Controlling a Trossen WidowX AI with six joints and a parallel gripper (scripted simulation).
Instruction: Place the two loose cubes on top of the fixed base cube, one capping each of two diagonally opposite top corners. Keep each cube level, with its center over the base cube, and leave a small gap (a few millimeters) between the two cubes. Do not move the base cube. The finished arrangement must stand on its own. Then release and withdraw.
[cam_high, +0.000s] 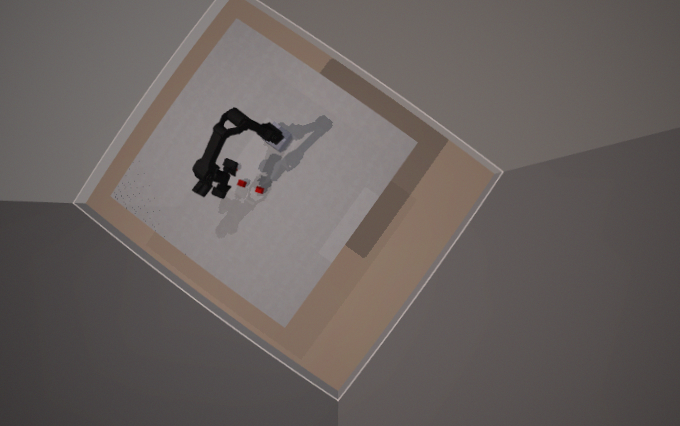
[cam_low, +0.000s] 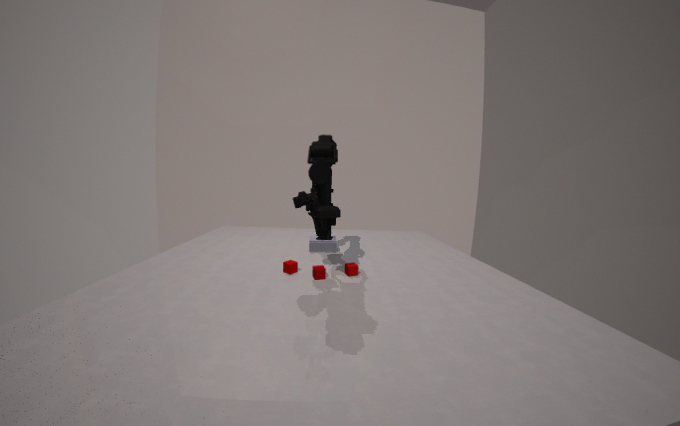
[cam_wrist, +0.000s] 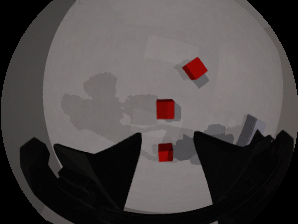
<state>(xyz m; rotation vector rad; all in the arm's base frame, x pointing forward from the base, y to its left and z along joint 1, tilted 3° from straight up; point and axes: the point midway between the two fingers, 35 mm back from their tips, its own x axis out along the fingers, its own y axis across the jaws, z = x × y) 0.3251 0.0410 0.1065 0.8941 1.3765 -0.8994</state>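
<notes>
Three red cubes of like size stand apart on the table; I cannot tell by looks which is the fixed base. One cube (cam_high: 241, 183) (cam_low: 319, 272) (cam_wrist: 165, 109) is the middle one. Another cube (cam_low: 351, 269) (cam_wrist: 165, 152) (cam_high: 259, 190) lies low in the wrist view, seen between the fingers. The third cube (cam_low: 290, 266) (cam_wrist: 195, 68) is turned at an angle and mostly hidden behind the arm in the top view. No cube is stacked. My gripper (cam_wrist: 168, 136) (cam_high: 228, 179) is partly open and empty, high above the table.
The arm's pale base block (cam_low: 322, 244) (cam_high: 282, 144) stands behind the cubes in the exterior view and shows at the right in the wrist view (cam_wrist: 248, 131). The arm's shadow falls across the light grey table top (cam_high: 281, 260) around the cubes.
</notes>
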